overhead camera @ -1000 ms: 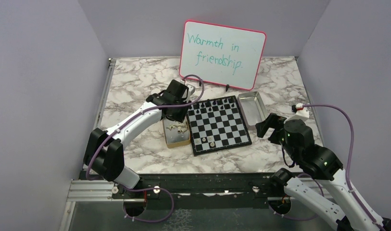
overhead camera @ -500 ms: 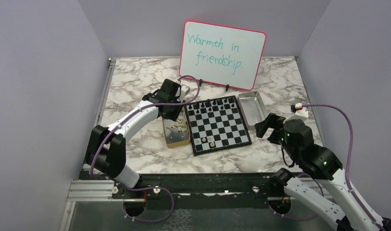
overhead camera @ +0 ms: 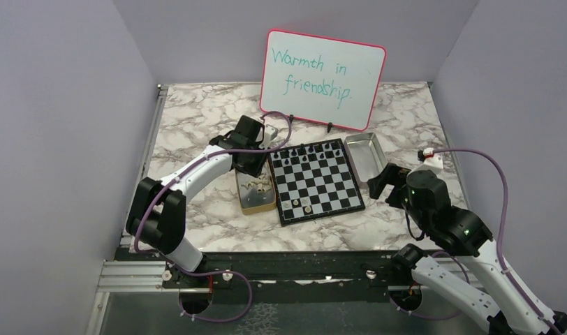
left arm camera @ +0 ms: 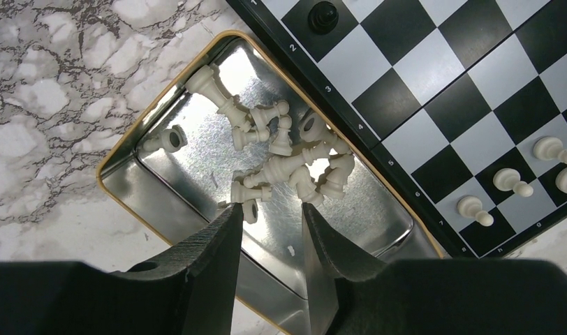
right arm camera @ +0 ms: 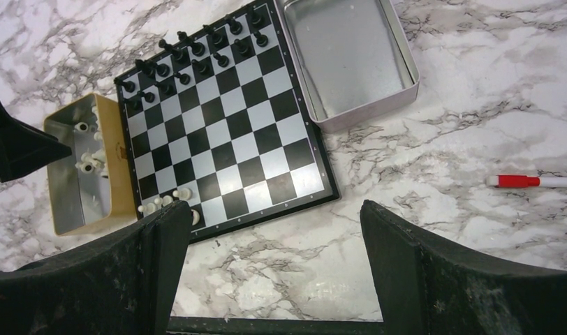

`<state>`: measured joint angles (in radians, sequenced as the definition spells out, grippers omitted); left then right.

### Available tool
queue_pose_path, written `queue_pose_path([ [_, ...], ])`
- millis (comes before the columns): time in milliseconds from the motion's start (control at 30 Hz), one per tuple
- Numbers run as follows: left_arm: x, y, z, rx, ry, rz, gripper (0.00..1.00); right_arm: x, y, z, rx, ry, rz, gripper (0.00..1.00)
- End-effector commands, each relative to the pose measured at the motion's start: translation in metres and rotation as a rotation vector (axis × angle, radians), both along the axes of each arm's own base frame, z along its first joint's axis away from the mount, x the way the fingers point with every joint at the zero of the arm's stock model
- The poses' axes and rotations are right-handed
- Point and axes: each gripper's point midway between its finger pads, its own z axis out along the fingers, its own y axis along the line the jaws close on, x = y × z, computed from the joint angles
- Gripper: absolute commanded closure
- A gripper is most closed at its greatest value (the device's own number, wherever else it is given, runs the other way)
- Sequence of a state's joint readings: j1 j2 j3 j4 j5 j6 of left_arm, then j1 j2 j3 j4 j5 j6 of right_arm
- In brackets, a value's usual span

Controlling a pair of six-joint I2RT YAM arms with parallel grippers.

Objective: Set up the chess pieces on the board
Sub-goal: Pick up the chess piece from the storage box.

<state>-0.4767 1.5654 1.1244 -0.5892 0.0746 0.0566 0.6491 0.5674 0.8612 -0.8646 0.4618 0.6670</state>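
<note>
The board [overhead camera: 323, 182] lies mid-table. Black chess pieces [overhead camera: 305, 152] stand along its far rows, also in the right wrist view [right arm camera: 190, 59]. Four cream pieces [left arm camera: 511, 183] stand at its near left corner [overhead camera: 300, 204]. Several more cream pieces [left arm camera: 281, 157] lie heaped in the tan box [left arm camera: 120, 167] left of the board. My left gripper [left arm camera: 269, 209] hovers over that box, open a narrow way, with nothing between its fingers; its tips sit just short of the heap. My right gripper [right arm camera: 275, 209] hangs wide open and empty above bare marble, right of the board.
An empty silver tray [overhead camera: 365, 155] sits at the board's far right corner. A pink-framed whiteboard [overhead camera: 322, 73] stands behind. A red-capped marker [right arm camera: 525, 181] lies on the marble to the right. Purple walls close in both sides.
My left gripper has shifted a little to the left over the tan box and its jaws have narrowed slightly. The right arm has drifted slightly left.
</note>
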Motion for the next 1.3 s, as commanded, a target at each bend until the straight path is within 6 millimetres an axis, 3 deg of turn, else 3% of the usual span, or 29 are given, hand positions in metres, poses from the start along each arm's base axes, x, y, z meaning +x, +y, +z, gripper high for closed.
queue_pose_path([
  [0, 0.011, -0.003, 0.017, -0.053, -0.046, 0.069, 0.62, 0.000, 0.005, 0.001, 0.020, 0.004, 0.006, 0.05],
  [233, 0.022, -0.002, 0.060, -0.133, -0.142, 0.196, 0.58, 0.010, 0.021, -0.006, 0.015, 0.035, 0.050, 0.05],
  [500, 0.011, -0.008, 0.076, -0.223, -0.132, 0.198, 0.58, 0.013, 0.031, -0.013, 0.028, 0.044, 0.076, 0.05],
  [767, 0.017, 0.002, 0.054, -0.161, -0.104, 0.256, 0.62, 0.011, 0.029, -0.004, 0.008, 0.018, 0.107, 0.05],
  [1033, 0.032, -0.010, 0.029, -0.178, -0.069, 0.283, 0.67, 0.008, 0.026, 0.000, 0.020, -0.009, 0.108, 0.05],
  [1267, 0.047, 0.010, 0.001, -0.079, -0.107, 0.388, 0.73, 0.003, 0.023, -0.008, 0.049, 0.004, 0.084, 0.05],
])
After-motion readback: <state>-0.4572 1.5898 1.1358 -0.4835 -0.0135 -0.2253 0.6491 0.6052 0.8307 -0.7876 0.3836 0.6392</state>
